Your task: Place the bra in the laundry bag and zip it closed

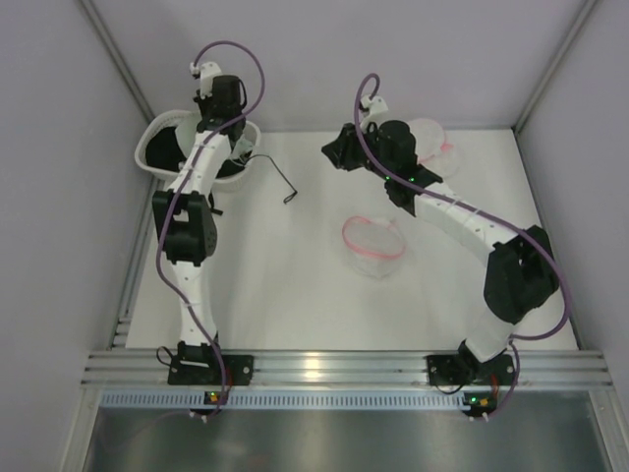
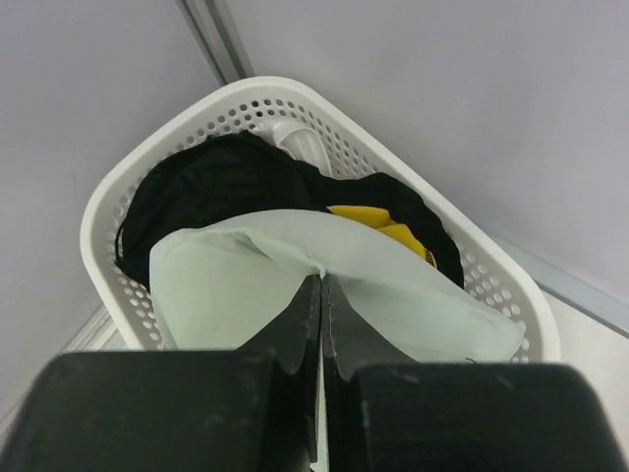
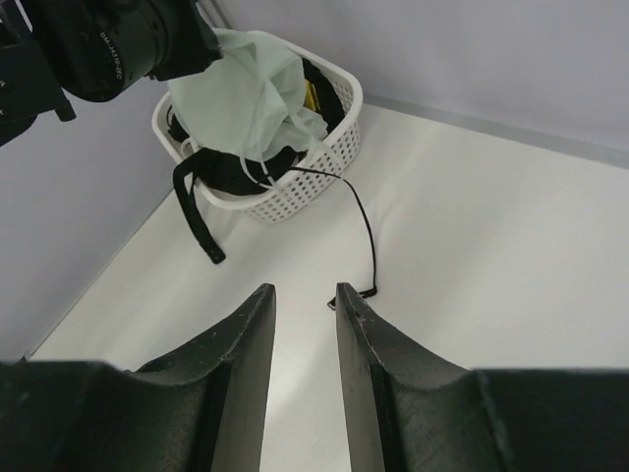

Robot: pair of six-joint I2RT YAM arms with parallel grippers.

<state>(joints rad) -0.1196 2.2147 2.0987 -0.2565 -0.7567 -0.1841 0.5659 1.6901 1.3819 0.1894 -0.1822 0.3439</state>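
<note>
- The white basket (image 2: 108, 197) sits in the far left corner of the tabletop (image 1: 295, 295), and a black tangle (image 2: 226, 177) with yellow bits fills it.
- The left pincer (image 2: 322, 295) hangs over that basket with its fingers pressed together on a fold of the bra (image 2: 226, 285). The pale fabric drapes off both sides of the tips and is lifted above the tangle, probably so it comes away alone.
- A thin black cord (image 3: 366, 231) trails out of the basket across the bare surface. It could drag along if it snags on the garment.
- The laundry bag (image 1: 373, 246) lies at mid-table, well apart from the basket, with its pink zipper ring facing up. The mouth looks open to receive the garment, though the mesh makes this hard to tell.
- The right pincer (image 3: 305, 295) hovers at the far middle, pointed towards the basket. Its fingers are partly spread with nothing between them, apparently waiting to help with the bag or the zip.
- The bra has yet to travel right to the bag.
</note>
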